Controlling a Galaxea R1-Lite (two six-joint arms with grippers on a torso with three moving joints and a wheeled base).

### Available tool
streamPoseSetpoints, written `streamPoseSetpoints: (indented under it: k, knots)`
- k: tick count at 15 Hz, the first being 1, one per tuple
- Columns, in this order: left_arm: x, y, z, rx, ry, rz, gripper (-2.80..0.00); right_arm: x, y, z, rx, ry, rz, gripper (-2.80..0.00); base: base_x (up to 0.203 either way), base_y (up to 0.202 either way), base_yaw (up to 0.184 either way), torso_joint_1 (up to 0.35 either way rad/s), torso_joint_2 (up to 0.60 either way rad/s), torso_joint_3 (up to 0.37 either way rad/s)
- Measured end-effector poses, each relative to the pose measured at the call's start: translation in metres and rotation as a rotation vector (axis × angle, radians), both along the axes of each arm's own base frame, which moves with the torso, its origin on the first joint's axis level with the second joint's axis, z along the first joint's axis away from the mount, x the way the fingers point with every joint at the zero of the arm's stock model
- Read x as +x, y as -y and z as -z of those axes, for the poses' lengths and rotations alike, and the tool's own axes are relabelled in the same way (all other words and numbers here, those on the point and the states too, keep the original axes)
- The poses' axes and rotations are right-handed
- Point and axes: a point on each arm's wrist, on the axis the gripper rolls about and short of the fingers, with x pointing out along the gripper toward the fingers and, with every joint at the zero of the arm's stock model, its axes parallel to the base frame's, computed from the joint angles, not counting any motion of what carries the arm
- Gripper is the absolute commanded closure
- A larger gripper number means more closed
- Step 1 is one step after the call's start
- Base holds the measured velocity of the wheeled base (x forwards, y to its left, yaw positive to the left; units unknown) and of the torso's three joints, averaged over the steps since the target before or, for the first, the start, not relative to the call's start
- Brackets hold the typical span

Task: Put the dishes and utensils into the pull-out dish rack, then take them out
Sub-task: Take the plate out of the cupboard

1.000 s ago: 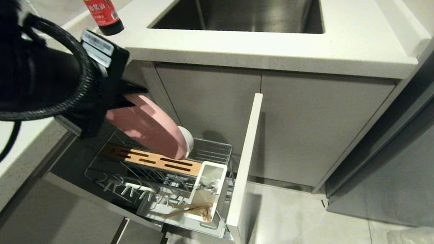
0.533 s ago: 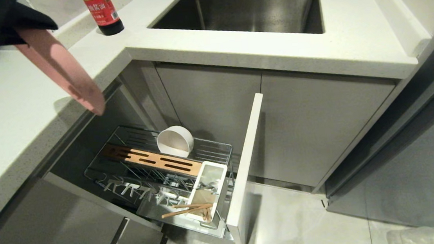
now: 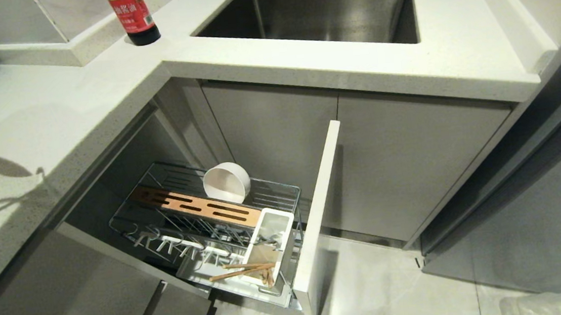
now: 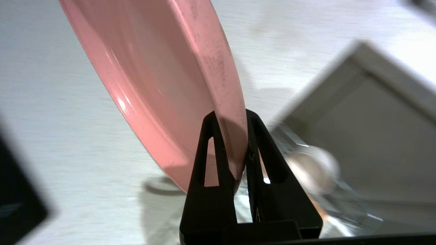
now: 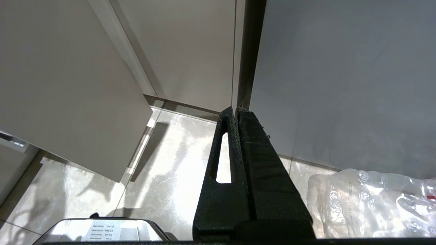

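the left claw (image 4: 231, 143) is clamped on the rim of the large round salmon-pink divided plate (image 4: 163, 78), holding it on edge above the pale speckled stone counter (image 3: 54, 121); in the head view only a sliver of the plate shows at the far left edge. the right claw (image 5: 235, 115) hangs low near the floor with its jaws pressed together, holding nothing.

judging by how things lie, the unloading half looks under way: the plate is out of the chrome wire pull-out dish rack (image 3: 283, 190) and not yet set down. the small cream-white bowl (image 3: 227, 183) leans on its side at the back of the rack, beside the slotted wooden board (image 3: 193, 208). the pair of thin light wooden chopsticks (image 3: 242, 270) lies tilted across the white plastic utensil caddy (image 3: 270, 244). the spoon cannot be made out for certain. so bowl and utensils seem left to take out.

the counter turns a corner to a stainless steel sink (image 3: 313, 12), with a dark red-labelled sauce bottle (image 3: 132, 15) standing near it. below are grey cabinet fronts and a glossy marbled tile floor (image 3: 398, 289).
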Motion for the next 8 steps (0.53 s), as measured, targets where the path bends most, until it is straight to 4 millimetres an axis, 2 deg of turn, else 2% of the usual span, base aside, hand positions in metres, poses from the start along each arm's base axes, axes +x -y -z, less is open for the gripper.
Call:
streamPoseSetpoints:
  k: [3,8]
  knots:
    - [-0.001,-0.026,0.011,0.121,-0.179,-0.142,0.00,0.000,0.000,0.000,0.000,0.001,0.000,0.00,0.000,0.000,0.000,0.000,0.00,0.000]
    - [0.001,-0.052,0.025,0.207,-0.408,-0.289,0.00,0.000,0.000,0.000,0.000,0.000,0.000,0.00,0.000,0.000,0.000,0.000,0.00,0.000]
